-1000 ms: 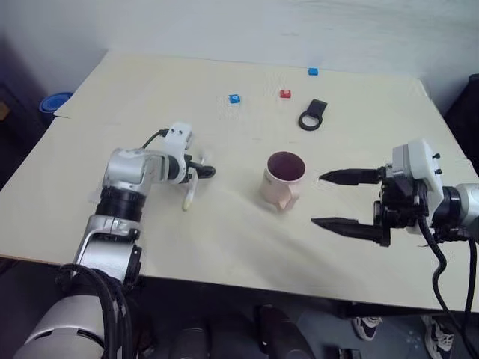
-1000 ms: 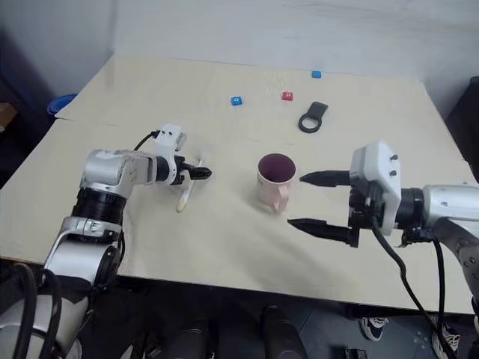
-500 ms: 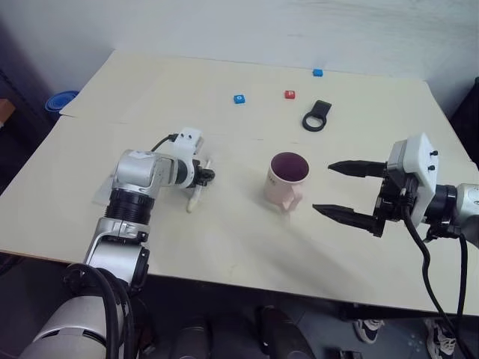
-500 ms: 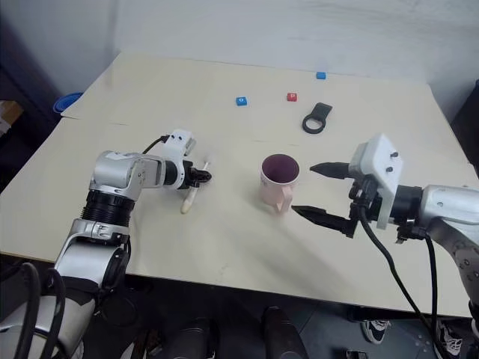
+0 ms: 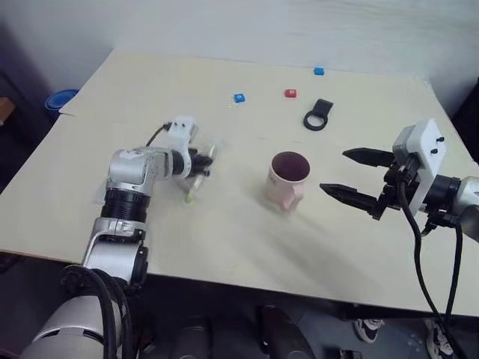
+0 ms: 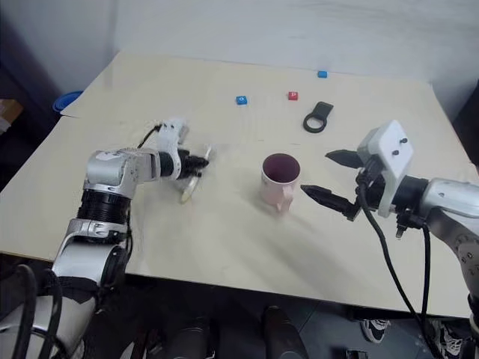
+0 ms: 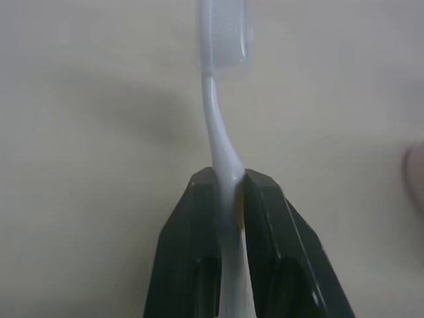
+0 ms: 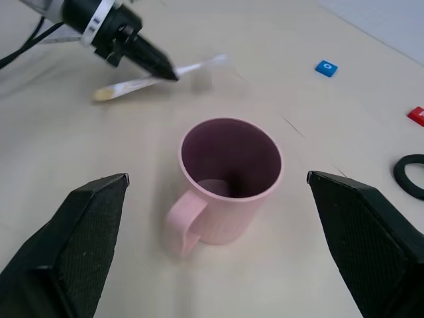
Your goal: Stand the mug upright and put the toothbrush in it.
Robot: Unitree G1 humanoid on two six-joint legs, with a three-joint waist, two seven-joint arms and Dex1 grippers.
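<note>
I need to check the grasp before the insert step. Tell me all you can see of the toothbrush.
The toothbrush is slim, smooth and plastic-looking, with a white bristled head, a curved white neck and a white handle with a yellowish end. The left gripper is shut on it where the neck meets the handle, the head sticking out past the fingertips. It hangs tilted, handle end lower, near the table; whether that end touches is unclear. It lies to the robot's left of the upright mug, apart from it.

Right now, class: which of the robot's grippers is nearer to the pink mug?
Right. The right gripper, jaws open, sits just beside the upright mug. The left gripper, holding the toothbrush, is farther off on the opposite side.
</note>
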